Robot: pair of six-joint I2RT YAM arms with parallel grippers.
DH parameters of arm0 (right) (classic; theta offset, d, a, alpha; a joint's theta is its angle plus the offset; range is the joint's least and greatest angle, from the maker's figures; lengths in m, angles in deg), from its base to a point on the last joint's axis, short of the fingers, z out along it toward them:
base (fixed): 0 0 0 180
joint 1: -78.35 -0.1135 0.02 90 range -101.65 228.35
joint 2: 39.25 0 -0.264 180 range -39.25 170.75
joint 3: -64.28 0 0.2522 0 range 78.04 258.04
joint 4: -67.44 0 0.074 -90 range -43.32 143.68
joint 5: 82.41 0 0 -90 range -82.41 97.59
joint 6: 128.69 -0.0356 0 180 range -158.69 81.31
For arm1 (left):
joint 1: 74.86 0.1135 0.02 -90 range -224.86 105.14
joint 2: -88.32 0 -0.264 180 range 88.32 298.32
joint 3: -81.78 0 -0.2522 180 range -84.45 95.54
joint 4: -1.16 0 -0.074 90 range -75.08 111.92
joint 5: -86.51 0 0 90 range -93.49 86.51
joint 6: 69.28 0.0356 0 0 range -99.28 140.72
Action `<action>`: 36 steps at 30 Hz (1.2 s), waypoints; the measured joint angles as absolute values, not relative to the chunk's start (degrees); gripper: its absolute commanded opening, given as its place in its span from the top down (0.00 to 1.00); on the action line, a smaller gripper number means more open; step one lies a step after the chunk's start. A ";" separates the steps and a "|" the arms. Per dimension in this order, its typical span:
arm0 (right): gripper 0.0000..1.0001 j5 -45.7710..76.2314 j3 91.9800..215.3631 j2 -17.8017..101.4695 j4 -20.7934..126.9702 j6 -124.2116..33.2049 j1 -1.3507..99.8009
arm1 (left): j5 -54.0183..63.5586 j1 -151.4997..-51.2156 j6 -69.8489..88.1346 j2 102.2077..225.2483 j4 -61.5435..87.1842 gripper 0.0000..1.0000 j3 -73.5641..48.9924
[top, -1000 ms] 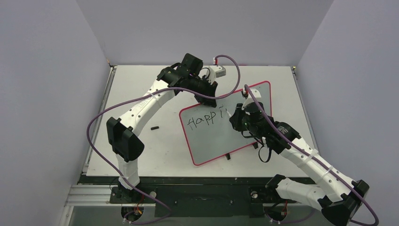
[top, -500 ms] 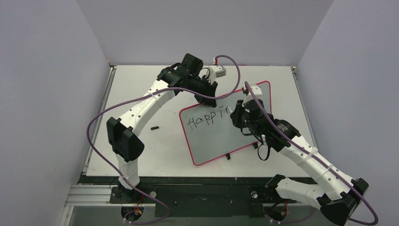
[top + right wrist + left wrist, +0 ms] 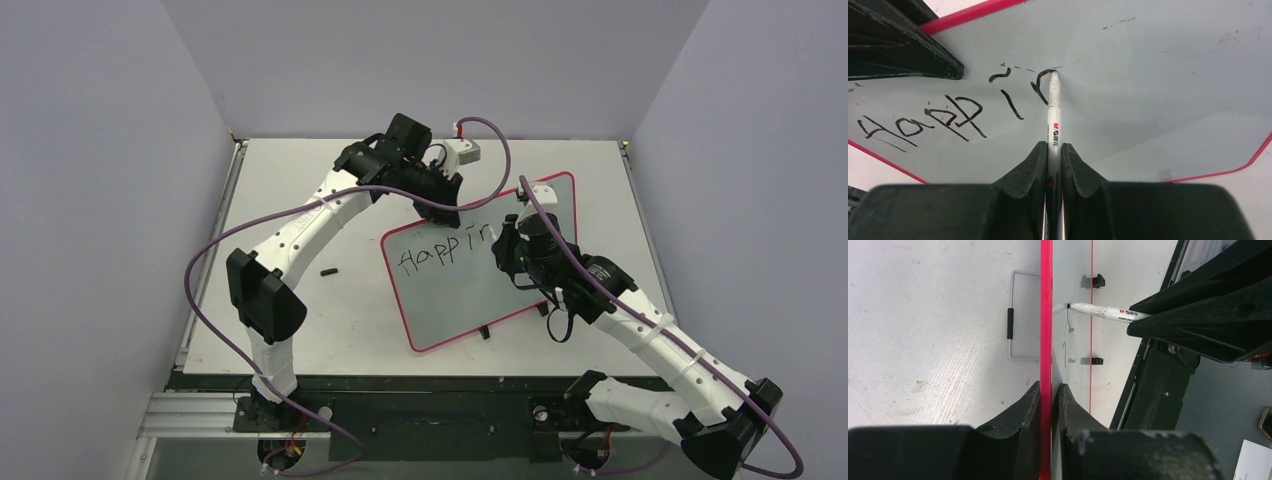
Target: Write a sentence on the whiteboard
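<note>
On the white table [image 3: 350, 310], my left gripper [image 3: 1049, 390] pinches the whiteboard [image 3: 470, 290] by its far rim, while my right gripper [image 3: 1053, 150] clamps the marker [image 3: 1053, 117], tip touching the board at the lettering [image 3: 955, 111]'s right end, bare board beyond.

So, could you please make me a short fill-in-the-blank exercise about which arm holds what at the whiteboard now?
1. The left fingers clamp the ____ rim of the board.
2. The right fingers hold a white ____ with its tip on the board.
3. The writing begins with the capital letter ____.
Missing words: red; marker; H.
</note>
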State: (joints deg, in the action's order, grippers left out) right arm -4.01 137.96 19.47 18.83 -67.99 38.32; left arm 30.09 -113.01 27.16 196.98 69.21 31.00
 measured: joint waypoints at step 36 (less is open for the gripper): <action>1.00 7.64 136.47 13.53 16.04 -71.00 47.00 | 31.08 -113.64 28.16 196.70 69.01 1.00 31.00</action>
